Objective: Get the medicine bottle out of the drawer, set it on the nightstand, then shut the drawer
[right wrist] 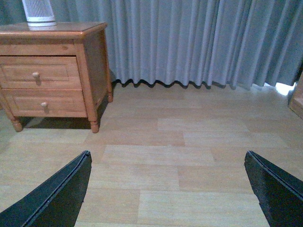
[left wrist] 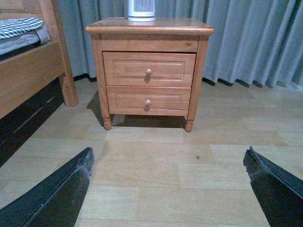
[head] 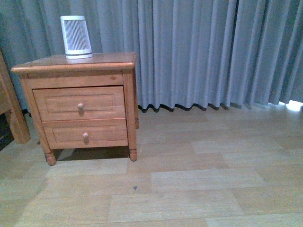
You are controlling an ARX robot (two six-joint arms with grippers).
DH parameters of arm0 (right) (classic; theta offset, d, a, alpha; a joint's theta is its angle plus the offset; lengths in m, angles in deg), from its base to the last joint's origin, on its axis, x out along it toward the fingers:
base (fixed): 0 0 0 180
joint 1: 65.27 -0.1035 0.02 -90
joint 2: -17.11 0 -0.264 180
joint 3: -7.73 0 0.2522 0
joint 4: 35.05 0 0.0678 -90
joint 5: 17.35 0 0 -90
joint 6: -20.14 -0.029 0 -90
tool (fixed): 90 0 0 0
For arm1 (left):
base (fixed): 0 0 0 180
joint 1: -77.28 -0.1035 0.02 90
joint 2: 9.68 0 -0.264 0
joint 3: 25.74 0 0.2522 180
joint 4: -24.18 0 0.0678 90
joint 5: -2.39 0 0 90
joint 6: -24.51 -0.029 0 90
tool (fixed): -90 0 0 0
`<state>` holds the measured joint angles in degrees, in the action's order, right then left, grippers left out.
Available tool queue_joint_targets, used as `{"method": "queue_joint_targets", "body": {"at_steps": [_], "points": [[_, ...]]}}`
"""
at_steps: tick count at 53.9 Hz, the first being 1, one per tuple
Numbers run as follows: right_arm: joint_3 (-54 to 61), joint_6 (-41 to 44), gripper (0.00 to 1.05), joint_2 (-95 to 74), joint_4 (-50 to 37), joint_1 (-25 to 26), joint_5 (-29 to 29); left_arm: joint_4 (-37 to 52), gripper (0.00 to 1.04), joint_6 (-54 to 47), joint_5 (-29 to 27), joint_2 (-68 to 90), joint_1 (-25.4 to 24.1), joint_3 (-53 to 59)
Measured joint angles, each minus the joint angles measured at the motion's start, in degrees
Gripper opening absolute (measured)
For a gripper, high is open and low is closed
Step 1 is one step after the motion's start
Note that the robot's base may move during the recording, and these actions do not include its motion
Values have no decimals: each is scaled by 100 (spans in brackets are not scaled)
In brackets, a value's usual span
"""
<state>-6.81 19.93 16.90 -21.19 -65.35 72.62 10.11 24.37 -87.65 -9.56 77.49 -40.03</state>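
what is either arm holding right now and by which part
Nothing. The left tool and the right tool are both open and empty; the drawer is shut.

The nightstand (head: 78, 118) is orange-brown wood with a glossy tabletop (head: 113, 59), the appliance (head: 75, 37) ribbed white plastic, the curtain (head: 213, 52) soft grey cloth.
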Motion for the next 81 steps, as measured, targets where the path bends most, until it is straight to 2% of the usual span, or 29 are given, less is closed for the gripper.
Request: {"method": "queue_joint_targets", "body": {"at_steps": [81], "points": [[0,2,98,0,0,0,0,0,98,0,0,0,0,0]]}}
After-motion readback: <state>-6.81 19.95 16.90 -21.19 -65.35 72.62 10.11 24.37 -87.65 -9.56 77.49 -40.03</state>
